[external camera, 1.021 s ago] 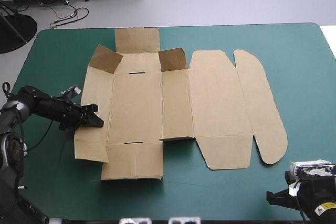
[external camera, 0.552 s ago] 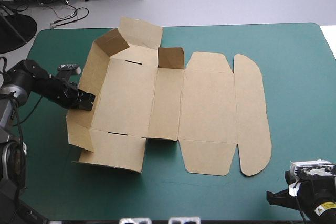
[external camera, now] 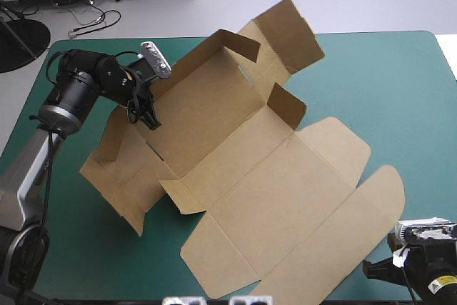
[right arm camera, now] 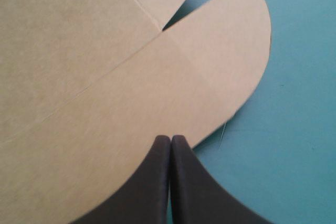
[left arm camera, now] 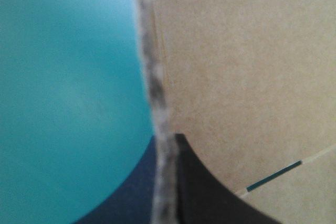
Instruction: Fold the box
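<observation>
left gripper (external camera: 148, 118): pinched tight on the box (external camera: 235, 169) at its left wall's edge (board between the black fingers) | box: brown, askew across the teal-green table (external camera: 407, 83), left walls raised, lid flat | right gripper (right arm camera: 170, 139): fingers pressed together at the rounded lid flap (right arm camera: 220, 61)

No legible text in any view. High view: the right arm (external camera: 421, 262) carries a small yellow label (external camera: 444, 281) with dark marks, possibly a warning sign, too small to read. The box (external camera: 235, 176) shows plain brown board faces in all three views, with no readable print.
</observation>
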Controlling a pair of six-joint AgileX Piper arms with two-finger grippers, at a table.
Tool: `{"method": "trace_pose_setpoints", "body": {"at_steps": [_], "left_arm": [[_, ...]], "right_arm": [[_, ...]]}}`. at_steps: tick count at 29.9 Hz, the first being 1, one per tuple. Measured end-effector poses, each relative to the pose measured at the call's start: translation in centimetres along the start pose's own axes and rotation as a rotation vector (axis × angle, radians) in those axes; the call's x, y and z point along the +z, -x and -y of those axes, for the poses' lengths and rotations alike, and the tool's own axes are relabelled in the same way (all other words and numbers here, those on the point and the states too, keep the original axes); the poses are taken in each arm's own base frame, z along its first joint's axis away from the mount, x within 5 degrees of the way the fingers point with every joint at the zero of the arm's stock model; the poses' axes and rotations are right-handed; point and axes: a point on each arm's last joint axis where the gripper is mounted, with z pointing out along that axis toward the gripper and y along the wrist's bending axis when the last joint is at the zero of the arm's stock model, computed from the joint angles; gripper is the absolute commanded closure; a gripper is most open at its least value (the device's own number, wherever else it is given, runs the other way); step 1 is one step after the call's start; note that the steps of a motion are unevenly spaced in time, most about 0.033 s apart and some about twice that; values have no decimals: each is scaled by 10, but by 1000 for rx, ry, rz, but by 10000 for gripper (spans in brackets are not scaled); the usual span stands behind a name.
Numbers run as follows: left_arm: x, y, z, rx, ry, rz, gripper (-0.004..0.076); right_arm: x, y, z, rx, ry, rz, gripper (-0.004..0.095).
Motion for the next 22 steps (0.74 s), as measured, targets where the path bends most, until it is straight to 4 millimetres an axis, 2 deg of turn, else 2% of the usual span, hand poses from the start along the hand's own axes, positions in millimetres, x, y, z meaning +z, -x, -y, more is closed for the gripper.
{"method": "trace_pose_setpoints", "body": {"at_steps": [8,14,17,22], "left_arm": [[-6,56,38,360,160,168,733],[-16,88,72,539,242,276,734],[-18,98,87,591,255,311,734],[-8,102,90,525,278,293,734]], "right_arm": [[0,0,0,0,0,-1,928],[0,0,0,0,0,-1,928],[0,0,0,0,0,-1,928],[0,1,0,32,-2,7,928]]}}
